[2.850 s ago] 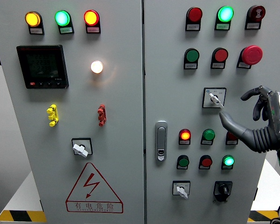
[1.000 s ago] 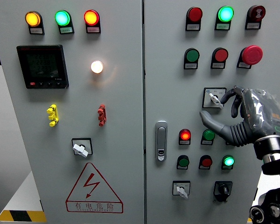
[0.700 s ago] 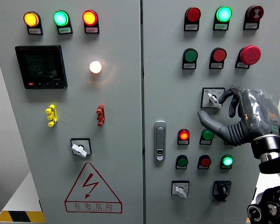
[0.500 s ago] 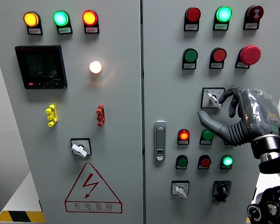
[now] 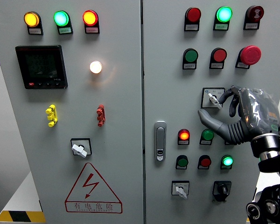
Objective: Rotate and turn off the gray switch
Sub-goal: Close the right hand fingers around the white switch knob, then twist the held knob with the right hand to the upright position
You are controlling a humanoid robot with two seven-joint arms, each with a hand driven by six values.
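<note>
1. Right hand [image 5: 245,116] comes in from the lower right, raised against the cabinet's right door [image 5: 168,84].
2. Fingers [image 5: 227,93] curled, fingertip touching the gray switch [image 5: 213,98]; thumb [image 5: 210,119] out below it. No firm clamp visible.
3. Switch sits mid-height on that door near the middle of its width, under the flat red button [image 5: 250,55], lever tilted.

So about three seconds back the right hand [image 5: 245,116] was already reaching in from the right, thumb tip just below the gray switch's handle. Now it's moved in leftward and up against the panel, with the fingertips [image 5: 225,94] curled right at the switch handle and the thumb stretched out underneath. Over the last second it's barely budged. The handle itself looks about the same angle, though it's too small to say for sure.
</note>
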